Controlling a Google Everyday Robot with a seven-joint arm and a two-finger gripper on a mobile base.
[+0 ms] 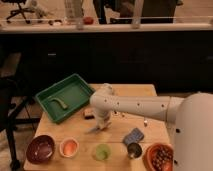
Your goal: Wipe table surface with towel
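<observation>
The table surface (pixel 125 95) is a light tan wooden top. My white arm reaches in from the right, and the gripper (pixel 102 123) points down at the middle of the table, just right of the green tray. A pale grey-blue towel (pixel 95 129) trails from the gripper's tip to its lower left, lying against the wood. The gripper looks shut on it, and the arm hides the grip itself.
A green tray (pixel 65 96) holding a small pale object sits at the back left. A small brown block (pixel 89 114) lies by the gripper. Along the front stand a brown bowl (pixel 40 148), an orange bowl (pixel 69 147), a green cup (pixel 102 151), a dark cup (pixel 134 149), a blue pad (pixel 133 135) and a bowl of nuts (pixel 160 156).
</observation>
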